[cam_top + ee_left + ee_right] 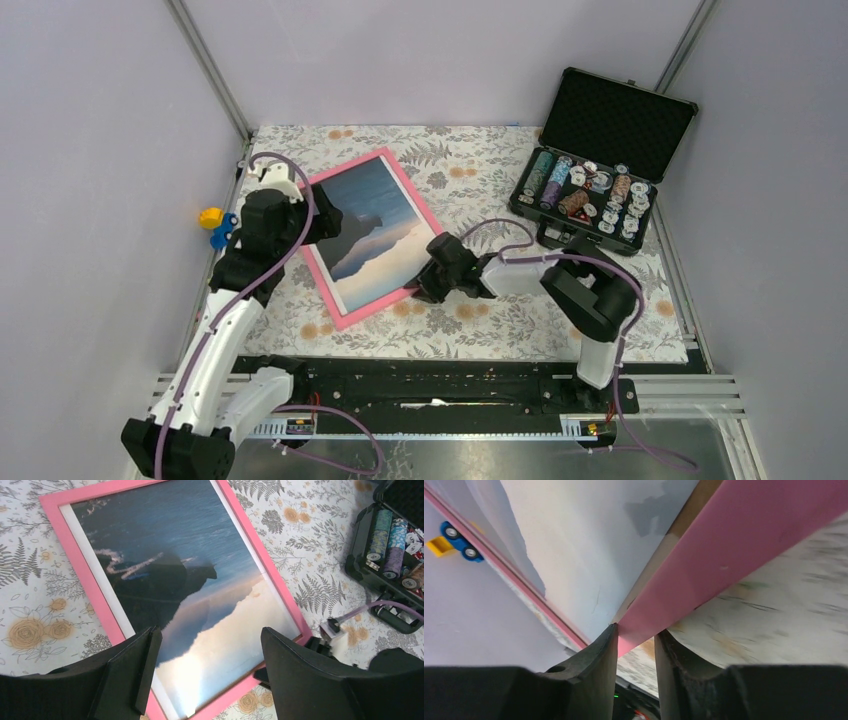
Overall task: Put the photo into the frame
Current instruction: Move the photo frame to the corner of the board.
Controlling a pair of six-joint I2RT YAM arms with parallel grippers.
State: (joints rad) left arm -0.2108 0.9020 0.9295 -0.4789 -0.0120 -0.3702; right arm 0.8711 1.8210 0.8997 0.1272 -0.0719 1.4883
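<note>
The salmon-pink frame point(372, 308) lies tilted on the floral tablecloth, left of centre. The photo point(375, 225), a dark mountain against blue sky and pale clouds, lies inside it. My left gripper point(330, 222) hovers open over the frame's left side; in the left wrist view its fingers point(207, 635) spread above the photo point(200, 595) and the pink border point(90, 580). My right gripper point(420, 288) is at the frame's near right corner. In the right wrist view its fingers point(636, 635) close on the pink corner point(734, 545), with a brown board point(684, 525) edge showing beside it.
An open black case point(600, 170) holding poker chips stands at the back right, also in the left wrist view point(390, 545). A small yellow and blue toy point(215, 225) sits by the left wall. Walls enclose the table on three sides.
</note>
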